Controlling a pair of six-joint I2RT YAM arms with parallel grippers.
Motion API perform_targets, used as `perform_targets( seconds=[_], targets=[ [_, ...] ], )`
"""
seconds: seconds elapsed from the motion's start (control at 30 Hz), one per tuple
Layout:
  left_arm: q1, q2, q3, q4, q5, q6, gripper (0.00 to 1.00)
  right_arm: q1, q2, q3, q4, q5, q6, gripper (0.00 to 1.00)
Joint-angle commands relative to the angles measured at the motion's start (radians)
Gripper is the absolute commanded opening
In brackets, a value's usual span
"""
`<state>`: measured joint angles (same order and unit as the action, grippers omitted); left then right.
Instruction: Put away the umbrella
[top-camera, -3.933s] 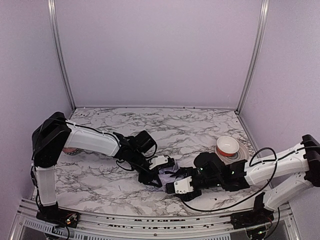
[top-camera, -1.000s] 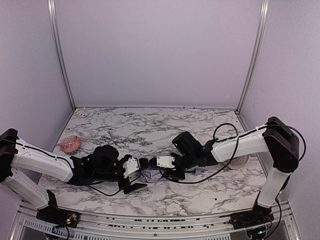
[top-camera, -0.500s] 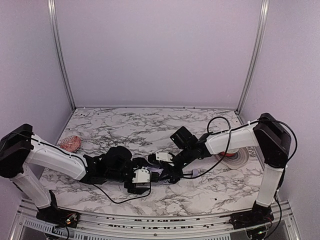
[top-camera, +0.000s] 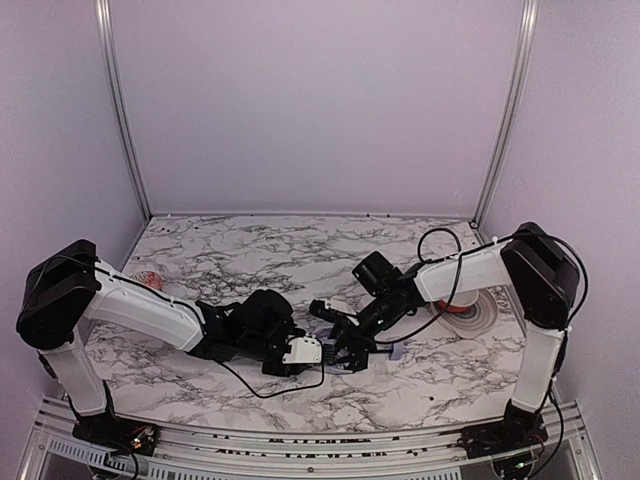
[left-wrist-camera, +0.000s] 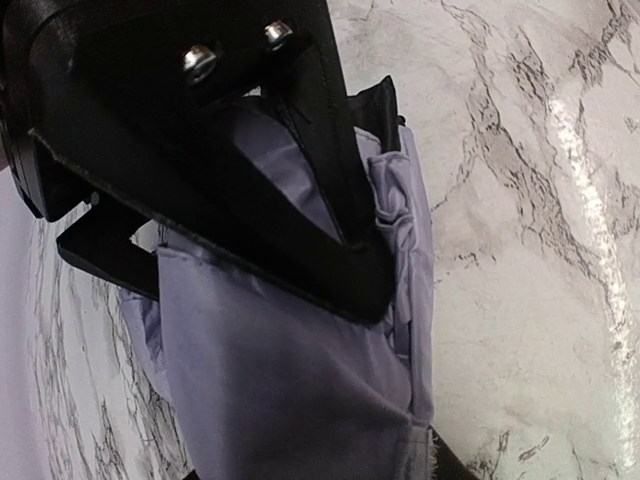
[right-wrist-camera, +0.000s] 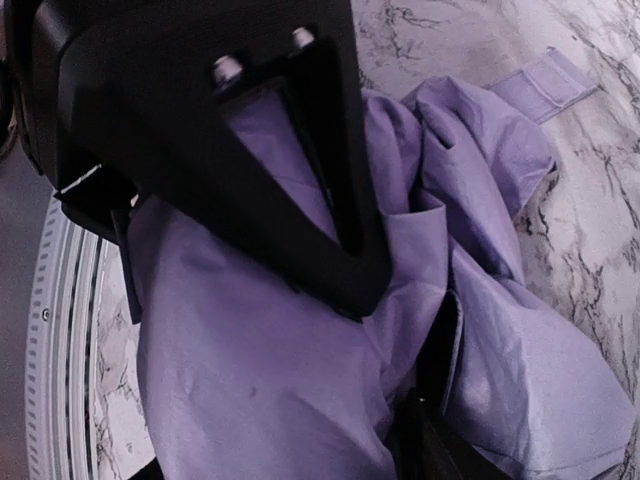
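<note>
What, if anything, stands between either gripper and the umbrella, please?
Nothing visible does. The left gripper and right gripper are both at the umbrella, its fabric lying right against their jaws in both wrist views.

Pale lilac walls (top-camera: 320, 100), aluminium corner posts (top-camera: 118, 110), white marble-patterned tabletop (top-camera: 300, 250)

We see matt, creased lavender cloth on the umbrella (left-wrist-camera: 300, 390), a glossy marble-patterned desk (left-wrist-camera: 520, 200), and matt black plastic on the left pincer (left-wrist-camera: 250, 285), with two shiny metal screws (left-wrist-camera: 200, 62).
</note>
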<state>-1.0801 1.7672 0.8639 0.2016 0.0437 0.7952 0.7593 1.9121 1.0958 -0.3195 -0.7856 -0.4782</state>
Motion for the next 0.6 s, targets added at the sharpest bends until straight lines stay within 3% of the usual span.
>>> perform_targets(
  seconds=[0.0,0.3,0.43,0.57],
  targets=[
    [-0.003,0.071,-0.011,-0.205,0.001,-0.003,0.34,-0.025,-0.059,-0.004,-0.024,-0.064,0.039,0.59],
    [0.036,0.058,-0.027,-0.212,0.075,-0.021,0.18,-0.058,-0.318,-0.176,0.089,-0.073,0.034,0.69],
    [0.065,0.039,-0.037,-0.207,0.178,-0.042,0.18,-0.018,-0.461,-0.382,0.351,0.144,0.078,0.73],
    [0.081,0.049,-0.014,-0.238,0.247,-0.05,0.18,0.091,-0.524,-0.582,0.729,0.377,0.01,0.83]
  ],
)
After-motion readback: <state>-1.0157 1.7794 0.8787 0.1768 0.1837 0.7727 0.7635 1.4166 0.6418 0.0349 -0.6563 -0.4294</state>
